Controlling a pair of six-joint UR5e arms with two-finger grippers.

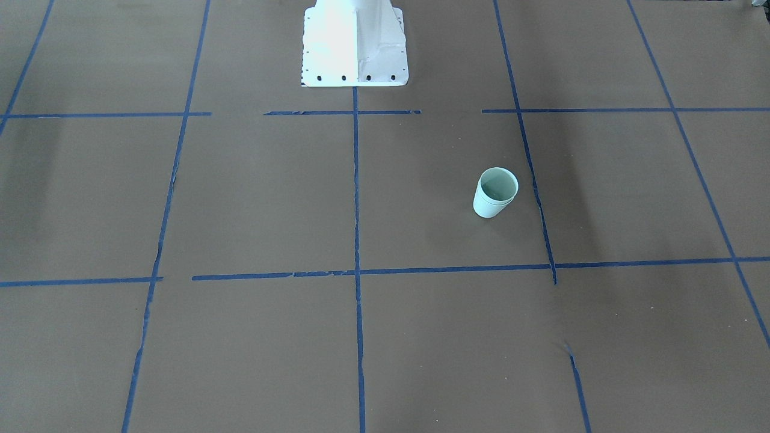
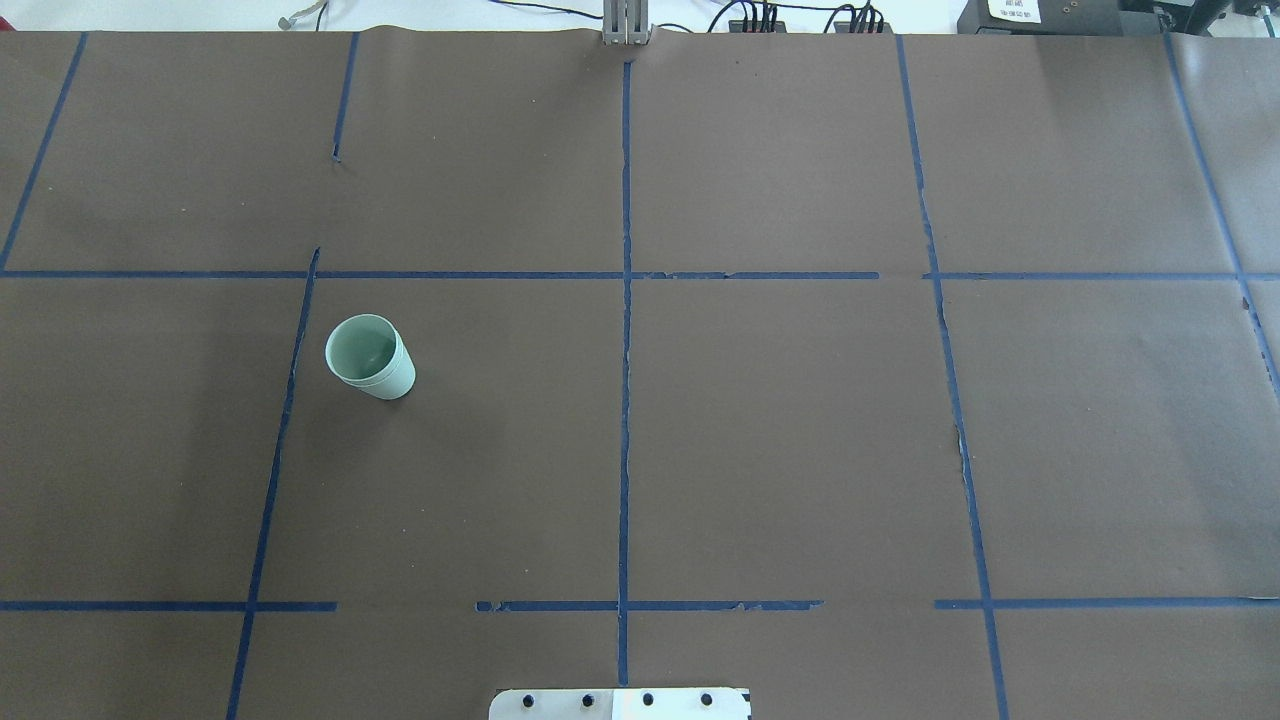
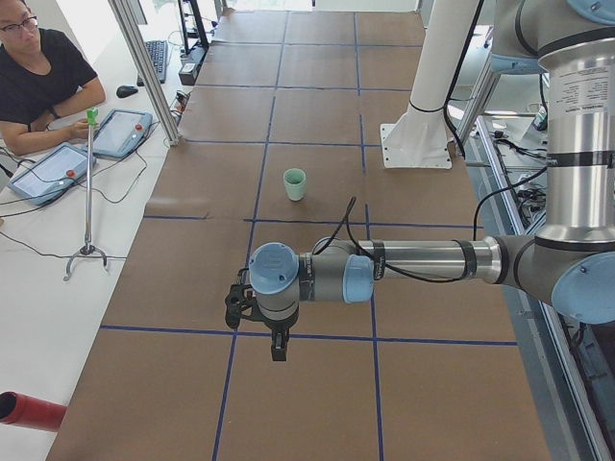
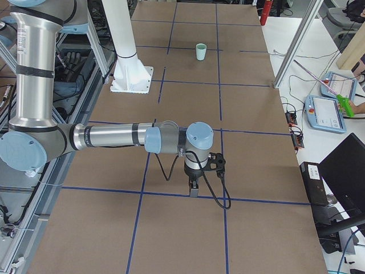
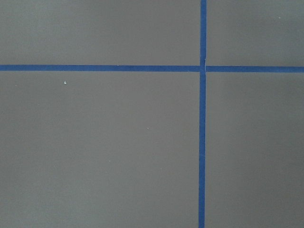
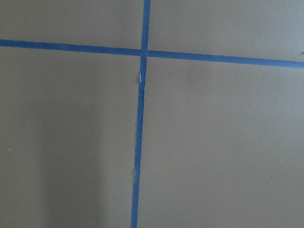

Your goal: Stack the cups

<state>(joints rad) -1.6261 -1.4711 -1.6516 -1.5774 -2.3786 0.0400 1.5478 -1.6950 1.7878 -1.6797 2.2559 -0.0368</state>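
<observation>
**Left gripper** (image 3: 279, 348): it shows in the exterior left view only. It points straight down, well above the brown paper-covered table (image 3: 317, 403). Just beyond its fingers runs a blue tape line (image 3: 432, 341). Whether the fingers are spread or clenched cannot be told, but they touch nothing. The left wrist view shows a tape crossing (image 5: 203, 68) on brown paper.

**Right gripper** (image 4: 194, 188): it shows in the exterior right view only, also pointing straight down over the table. Its finger spread cannot be told, but the fingers touch nothing. The right wrist view shows another tape crossing (image 6: 144, 51).

**Cups** (image 2: 370, 357): 2 pale mint-green cups stand upright and mouth up, 1 nested inside the other, with 2 rim edges showing. The stack rests on the robot's left half of the table, just beside a tape line. It is well apart from both sets of fingers, beyond the left fingers toward the table middle. It is much farther from the right fingers, toward the opposite end.

**Surroundings**: the white robot pedestal (image 1: 355, 45) stands at the table edge, near the stack and clear of both grippers. Off the table past the left fingers are a seated operator (image 3: 38, 67), 2 tablets (image 3: 120, 133) and a thin stand (image 3: 88, 192).
</observation>
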